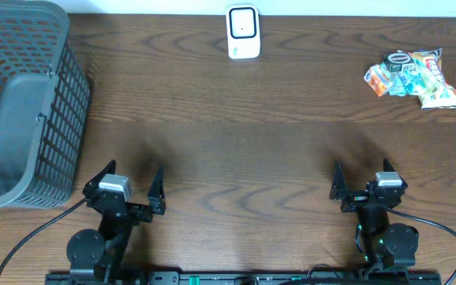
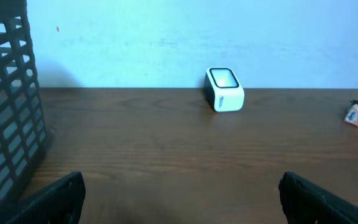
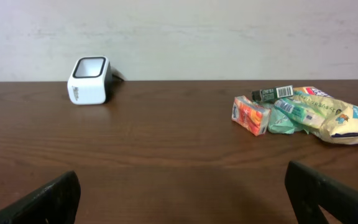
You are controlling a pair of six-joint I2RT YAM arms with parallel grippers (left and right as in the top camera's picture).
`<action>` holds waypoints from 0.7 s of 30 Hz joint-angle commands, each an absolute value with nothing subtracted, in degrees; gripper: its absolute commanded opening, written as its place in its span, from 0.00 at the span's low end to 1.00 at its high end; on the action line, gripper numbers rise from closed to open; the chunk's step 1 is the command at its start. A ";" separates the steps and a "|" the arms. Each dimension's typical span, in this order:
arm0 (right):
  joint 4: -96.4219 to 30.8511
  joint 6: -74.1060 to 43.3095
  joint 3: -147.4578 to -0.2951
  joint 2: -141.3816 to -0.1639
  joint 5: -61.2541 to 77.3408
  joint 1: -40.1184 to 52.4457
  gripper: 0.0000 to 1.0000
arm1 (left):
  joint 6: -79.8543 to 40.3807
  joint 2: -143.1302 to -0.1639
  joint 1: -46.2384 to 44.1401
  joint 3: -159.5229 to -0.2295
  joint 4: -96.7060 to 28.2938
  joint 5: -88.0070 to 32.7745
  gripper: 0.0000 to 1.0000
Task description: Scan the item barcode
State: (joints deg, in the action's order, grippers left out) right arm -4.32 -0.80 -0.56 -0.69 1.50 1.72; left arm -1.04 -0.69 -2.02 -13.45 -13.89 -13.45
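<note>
A white barcode scanner point(image 1: 242, 32) stands at the far middle of the wooden table; it also shows in the left wrist view as the scanner point(image 2: 224, 90) and in the right wrist view as the scanner point(image 3: 89, 79). The items lie in a small pile point(image 1: 416, 75) at the far right: an orange box point(image 3: 250, 115), a dark pack with a barcode label point(image 3: 275, 93), a green packet point(image 3: 291, 116) and a yellow bag point(image 3: 337, 119). My left gripper point(image 1: 133, 172) point(image 2: 181, 194) and right gripper point(image 1: 361, 170) point(image 3: 182, 194) hover above the table near the front edge, both open and empty, far from the pile.
A large grey mesh basket point(image 1: 22, 103) fills the far left corner, close to my left arm, and its wall point(image 2: 8, 124) shows in the left wrist view. A pale wall runs behind the table's far edge.
</note>
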 commanded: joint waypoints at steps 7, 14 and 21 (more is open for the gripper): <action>-4.43 -0.16 -0.36 -0.32 1.21 1.43 0.99 | -2.33 -0.10 -1.78 -8.97 -6.92 -14.09 0.98; -4.43 -0.16 -0.36 -0.32 1.21 1.43 0.99 | -5.02 -0.10 -1.78 -4.23 1.23 -14.11 0.98; -4.43 -0.16 -0.36 -0.32 1.21 1.43 0.99 | -5.02 -0.08 -1.78 -0.23 9.82 -13.89 0.98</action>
State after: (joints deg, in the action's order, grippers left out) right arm -4.29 -0.80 -0.56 -0.69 1.48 1.72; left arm -4.47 -0.58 -2.02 -0.75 8.93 -13.63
